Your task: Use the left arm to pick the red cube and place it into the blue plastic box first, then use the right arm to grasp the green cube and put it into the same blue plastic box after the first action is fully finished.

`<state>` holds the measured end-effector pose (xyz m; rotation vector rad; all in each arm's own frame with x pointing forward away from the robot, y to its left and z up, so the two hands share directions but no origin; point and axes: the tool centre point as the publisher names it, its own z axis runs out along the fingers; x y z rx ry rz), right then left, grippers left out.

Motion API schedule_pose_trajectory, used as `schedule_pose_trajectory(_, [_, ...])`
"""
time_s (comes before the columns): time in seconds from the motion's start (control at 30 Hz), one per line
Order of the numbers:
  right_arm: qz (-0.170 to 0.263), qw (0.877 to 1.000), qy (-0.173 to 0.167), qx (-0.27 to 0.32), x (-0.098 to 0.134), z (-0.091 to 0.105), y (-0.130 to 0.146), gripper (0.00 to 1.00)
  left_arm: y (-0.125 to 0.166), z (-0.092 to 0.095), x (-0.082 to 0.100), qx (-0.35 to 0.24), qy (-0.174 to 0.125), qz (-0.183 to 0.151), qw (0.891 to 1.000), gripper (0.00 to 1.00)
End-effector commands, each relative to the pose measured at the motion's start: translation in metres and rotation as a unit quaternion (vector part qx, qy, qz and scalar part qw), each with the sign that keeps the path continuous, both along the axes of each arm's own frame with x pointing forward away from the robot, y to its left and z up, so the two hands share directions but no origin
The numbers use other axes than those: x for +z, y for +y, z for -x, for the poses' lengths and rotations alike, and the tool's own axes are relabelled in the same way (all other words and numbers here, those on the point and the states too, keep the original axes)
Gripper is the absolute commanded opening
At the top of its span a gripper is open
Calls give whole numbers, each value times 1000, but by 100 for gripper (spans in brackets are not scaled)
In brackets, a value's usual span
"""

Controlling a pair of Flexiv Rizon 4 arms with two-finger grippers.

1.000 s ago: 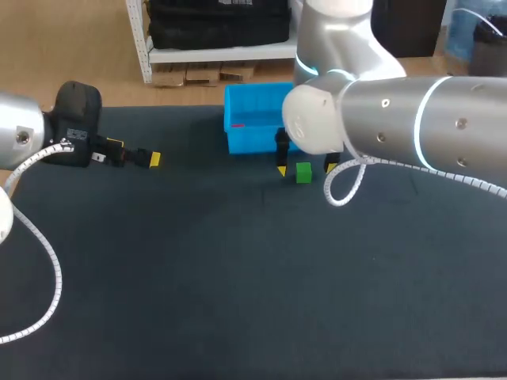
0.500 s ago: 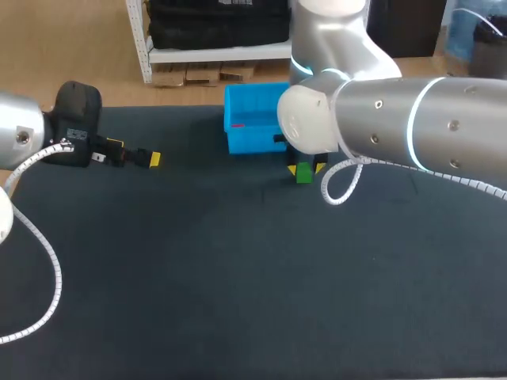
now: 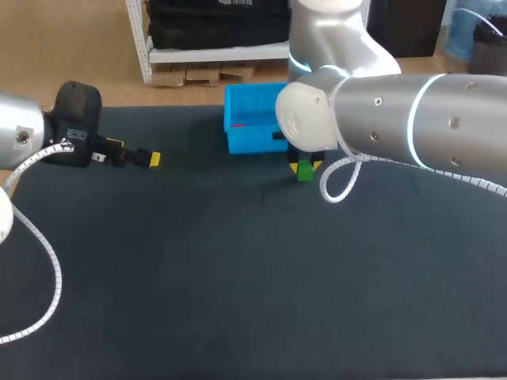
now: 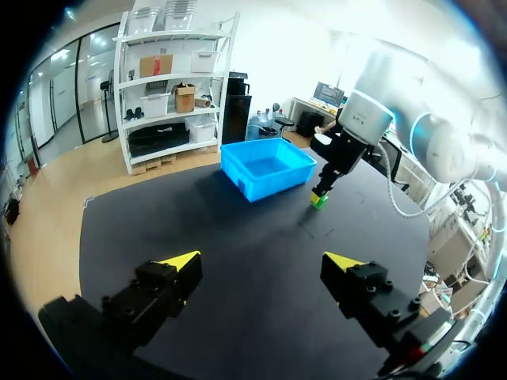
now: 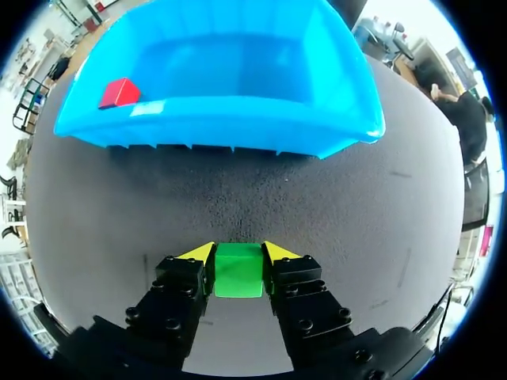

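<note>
My right gripper [image 5: 238, 252] is clamped on the green cube [image 3: 303, 173], just below the blue plastic box [image 3: 252, 139], upper centre; left gripper [image 4: 261, 260] idle, jaws apart.

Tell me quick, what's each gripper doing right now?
Left gripper: open, empty.
Right gripper: closed on the green cube.

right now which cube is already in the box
The red cube: it lies in a corner inside the blue box. The green cube sits on the table outside it, between the right gripper's fingers.
</note>
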<state>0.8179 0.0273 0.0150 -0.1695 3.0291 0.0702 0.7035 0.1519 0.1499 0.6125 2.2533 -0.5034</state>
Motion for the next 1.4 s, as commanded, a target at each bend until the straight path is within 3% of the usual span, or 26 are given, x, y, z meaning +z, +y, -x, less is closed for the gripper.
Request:
schedule_pose_trajectory(0.03, [2, 1000, -16, -2, 12, 10, -2, 0, 1, 0, -2, -2, -3, 4, 1000, 100])
schedule_pose_trajectory(0.63, [38, 991, -130, 9, 109, 3, 1, 0, 1, 0, -2, -2, -3, 4, 1000, 100])
schedule_pose_trajectory(1.03, [32, 987, -158, 11, 112, 4, 5, 0, 1, 0, -2, -2, -3, 4, 1000, 100])
schedule_pose_trajectory(1.2, [26, 986, -164, 15, 112, -11, 0, 0, 1, 0, -2, -2, -3, 4, 1000, 100])
schedule_pose_trajectory(1.4, [23, 984, -174, 26, 113, -43, -5, 0, 1, 0, -2, -2, -3, 4, 1000, 100])
